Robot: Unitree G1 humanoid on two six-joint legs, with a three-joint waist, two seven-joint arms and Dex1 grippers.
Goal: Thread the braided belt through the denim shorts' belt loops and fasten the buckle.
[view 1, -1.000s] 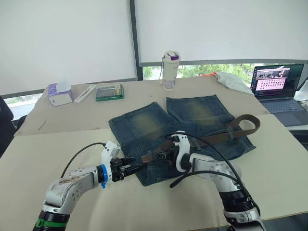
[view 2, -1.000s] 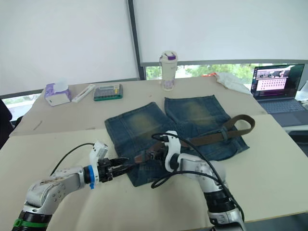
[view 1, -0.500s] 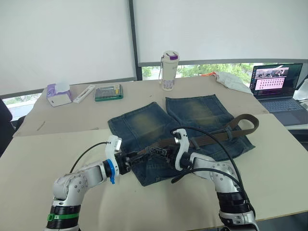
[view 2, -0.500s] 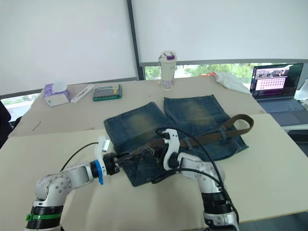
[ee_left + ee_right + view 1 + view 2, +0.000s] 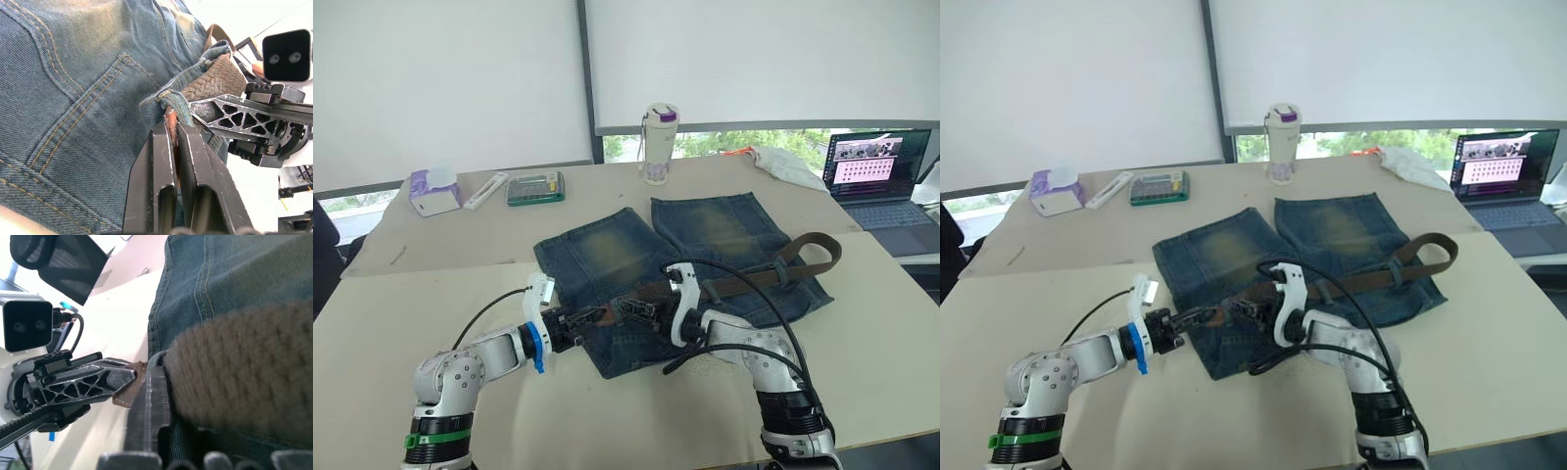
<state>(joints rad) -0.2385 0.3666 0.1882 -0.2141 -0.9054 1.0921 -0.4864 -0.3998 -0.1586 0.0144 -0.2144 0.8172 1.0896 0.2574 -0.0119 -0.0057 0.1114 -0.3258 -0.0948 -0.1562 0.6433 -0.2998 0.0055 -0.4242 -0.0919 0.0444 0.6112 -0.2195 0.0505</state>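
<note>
Braided belt (image 5: 215,78) met a belt loop (image 5: 177,105) on the denim shorts (image 5: 607,259).
Left gripper (image 5: 173,128) pinched the strap's tip; right gripper's (image 5: 641,311) jaws I couldn't read.

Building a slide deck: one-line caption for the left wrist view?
Left pincer shut on the braided belt tip at a belt loop of the denim shorts.

Faded stitched denim shorts (image 5: 636,264), rough woven braided belt (image 5: 215,78), matt black fingers (image 5: 161,161)

The braided belt (image 5: 244,377) blurs up close, hiding one of the right gripper's fingers (image 5: 151,406).
</note>
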